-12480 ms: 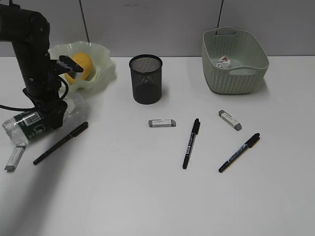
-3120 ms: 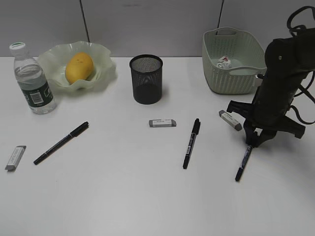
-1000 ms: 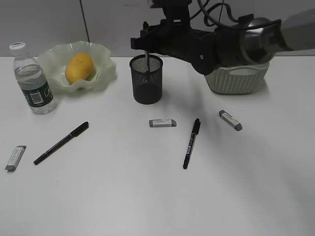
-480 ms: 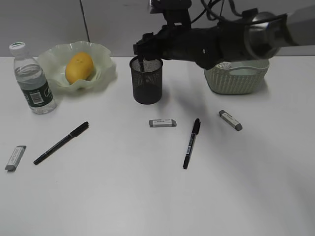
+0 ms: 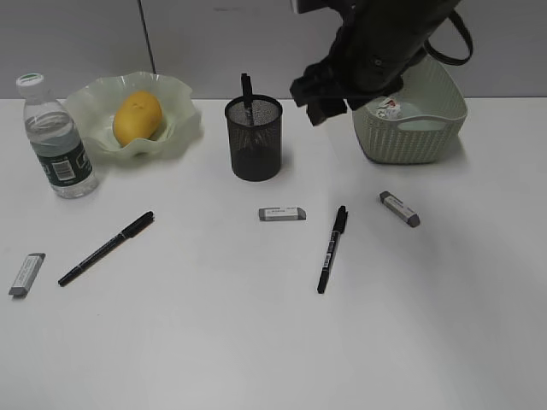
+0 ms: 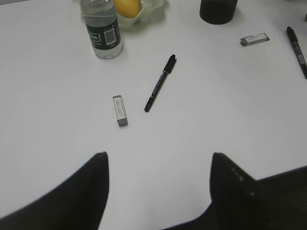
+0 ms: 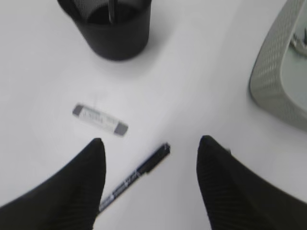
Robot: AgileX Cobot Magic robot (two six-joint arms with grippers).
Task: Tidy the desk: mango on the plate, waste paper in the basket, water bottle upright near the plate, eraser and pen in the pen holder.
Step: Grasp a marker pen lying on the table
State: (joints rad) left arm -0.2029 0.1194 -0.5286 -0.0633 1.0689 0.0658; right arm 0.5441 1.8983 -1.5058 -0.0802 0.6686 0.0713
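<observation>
Black plastic, slim and rigid: one pen (image 5: 246,90) stood in the pen holder (image 5: 253,138), its upper end leaning above the mesh rim; two more lay flat on the desk (image 5: 256,342), a middle pen (image 5: 332,248) just right of centre and a left pen (image 5: 106,248) below the water bottle (image 5: 55,137). Judged light, stiff and smooth-barrelled, apt to roll; best pinched across the barrel near mid-length, jaws square to its axis. Three erasers, small grey-white blocks: a centre eraser (image 5: 282,213) below the holder, a right eraser (image 5: 399,209) below the basket (image 5: 408,107), a left eraser (image 5: 26,274) near the desk's left edge. Judged light, slightly yielding and low-lying, so best taken across the short sides with fingertips nearly touching the tabletop. Mango (image 5: 137,117) lay in the plate (image 5: 132,113); bottle upright just beside that plate; waste paper (image 5: 389,108) inside the basket. Right gripper (image 7: 150,184) hung above the desk with jaws parted and empty, the middle pen and centre eraser in its view, the holder at the top. Left gripper (image 6: 158,191) was held over the desk's left part, jaws apart, holding nothing, with the left pen and left eraser ahead of it. Remaining work, by estimate: two pens and three erasers.
</observation>
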